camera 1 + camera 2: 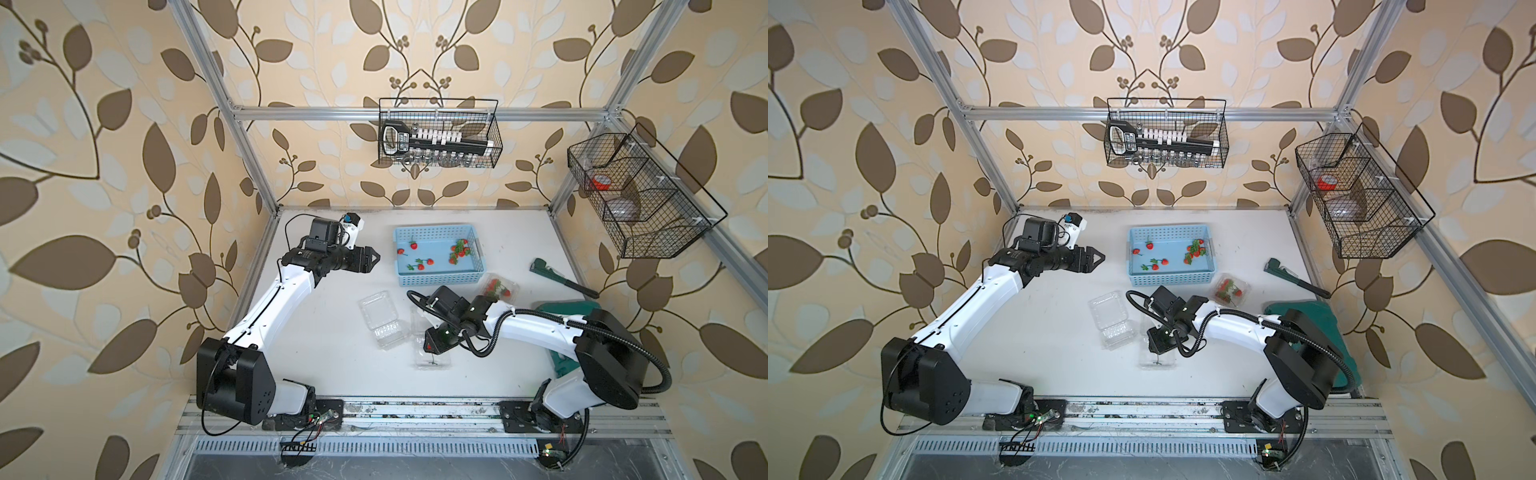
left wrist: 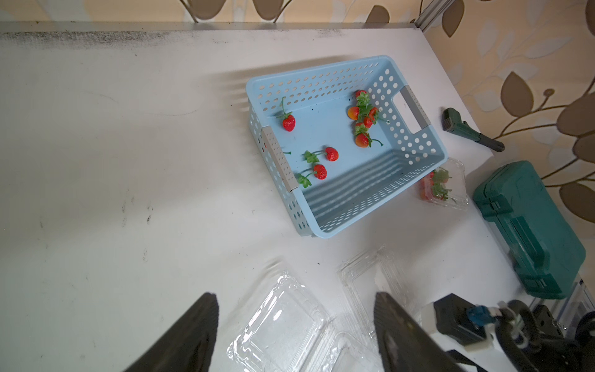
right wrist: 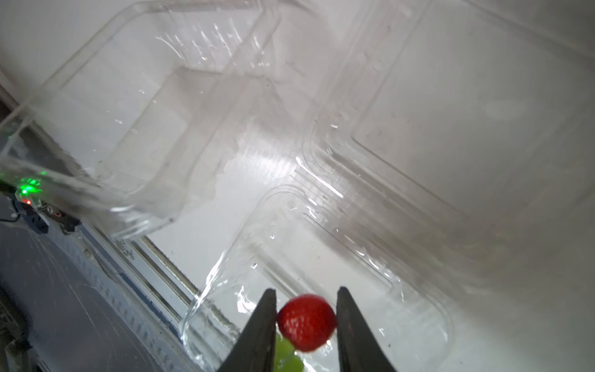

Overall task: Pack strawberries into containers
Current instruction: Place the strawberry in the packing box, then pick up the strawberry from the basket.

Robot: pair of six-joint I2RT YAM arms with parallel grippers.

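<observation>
**Tabletop** (image 1: 316,340): white, matt and scuffed.

**Basket** (image 1: 440,277): light blue perforated plastic, at far centre. It holds loose strawberries (image 1: 459,249), glossy red with green leafy tops and thin stems.

**Containers:** three clear, thin, ribbed clamshells.
- The shut container (image 1: 500,286) has berries inside and lies just right of the basket's near corner.
- The empty container (image 1: 380,318) lies open at centre.
- The nearest container (image 1: 432,363) lies open under the right arm.

**Left claw** (image 1: 372,258): fingers apart with nothing between them, hovering left of the basket.

**Right claw** (image 3: 306,290): directly above the nearest container's tray. Its arm is the nearer one, so the drop looks to be straight down.

**Carried strawberry** (image 3: 306,322): fills the gap between the right claw's fingers, with its leaf hanging toward the tray. It is in plain view, but I cannot tell whether it is clamped or loose.
</observation>
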